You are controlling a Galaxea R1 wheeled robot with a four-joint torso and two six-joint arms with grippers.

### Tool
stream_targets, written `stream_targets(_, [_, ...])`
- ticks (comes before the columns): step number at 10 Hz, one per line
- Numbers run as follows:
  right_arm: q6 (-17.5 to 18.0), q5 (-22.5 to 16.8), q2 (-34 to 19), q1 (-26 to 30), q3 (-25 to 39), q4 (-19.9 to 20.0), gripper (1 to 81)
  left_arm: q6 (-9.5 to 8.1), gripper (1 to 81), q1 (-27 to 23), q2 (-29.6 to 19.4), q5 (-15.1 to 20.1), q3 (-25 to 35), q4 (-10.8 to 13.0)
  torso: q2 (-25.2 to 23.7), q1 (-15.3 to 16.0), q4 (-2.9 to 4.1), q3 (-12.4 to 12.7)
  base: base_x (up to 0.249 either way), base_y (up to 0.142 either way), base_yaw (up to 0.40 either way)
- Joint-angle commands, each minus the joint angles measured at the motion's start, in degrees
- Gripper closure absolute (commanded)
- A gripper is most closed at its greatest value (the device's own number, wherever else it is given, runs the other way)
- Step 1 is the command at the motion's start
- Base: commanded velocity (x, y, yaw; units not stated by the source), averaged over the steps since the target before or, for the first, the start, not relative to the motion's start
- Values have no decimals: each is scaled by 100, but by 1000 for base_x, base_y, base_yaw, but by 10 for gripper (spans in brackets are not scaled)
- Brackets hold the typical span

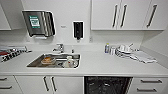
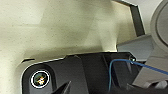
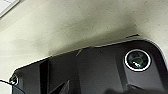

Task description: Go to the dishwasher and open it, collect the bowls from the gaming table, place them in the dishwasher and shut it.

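The dishwasher (image 1: 107, 85) is a dark bay one cabinet wide under the white counter (image 1: 100, 65), low in the head view, right of centre. Faint glints show in its dark face; I cannot tell whether its door is open or shut. The gaming table and its bowls are out of view. In both wrist views the robot's dark plate hangs over a pale speckled floor (image 2: 50, 30) (image 3: 75, 22).
A steel sink (image 1: 35, 63) with dishes in it and a tap (image 1: 60, 47) lie left of the dishwasher. Stacked crockery (image 1: 124, 51) and a folded cloth (image 1: 143, 58) sit at the counter's right. White drawers (image 1: 150, 85) and cabinet doors (image 1: 65, 85) flank the dishwasher. Wall cabinets (image 1: 105, 15) hang above.
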Motion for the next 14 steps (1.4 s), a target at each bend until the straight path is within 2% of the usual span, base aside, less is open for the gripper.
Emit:
stream_targets(1, [-4, 7, 191, 86, -226, -543, 10, -9, 10, -50, 756, 280, -1161, 7, 0, 0, 0, 0, 0, 0, 0])
stream_targets(4, [-12, 15, 515, -1, -648, -651, 10, -9, 10, 11, 1399, 280, -2122, 25, 0, 0, 0, 0, 0, 0, 0])
stream_targets(7, [-4, -2, 754, -2, -851, -695, 10, -9, 10, 20, 1585, 280, -2308, 69, 0, 0, 2, 0, 0, 0, 0])
stream_targets(8, [-12, -11, 789, -10, -851, -704, 10, -9, 10, 21, 1603, 280, -2317, 69, 573, -369, 0, 0, 0, 0, 0])
stream_targets(10, [-4, -29, 824, -1, -851, -730, 10, 9, 10, 20, 1717, 280, -2405, 87, 630, -410, 0, 2, 0, 0, 0])
stream_targets(12, [5, -29, 824, -10, -851, -712, 10, 61, 10, 20, 2014, 289, -2982, 96, 942, -614, 2, 2, 0, 0, 0])
stream_targets(14, [5, -37, 868, -10, -851, -704, 10, 70, 10, 20, 2236, 465, -3380, 105, 1340, -872, 0, 2, 0, 0, 0])
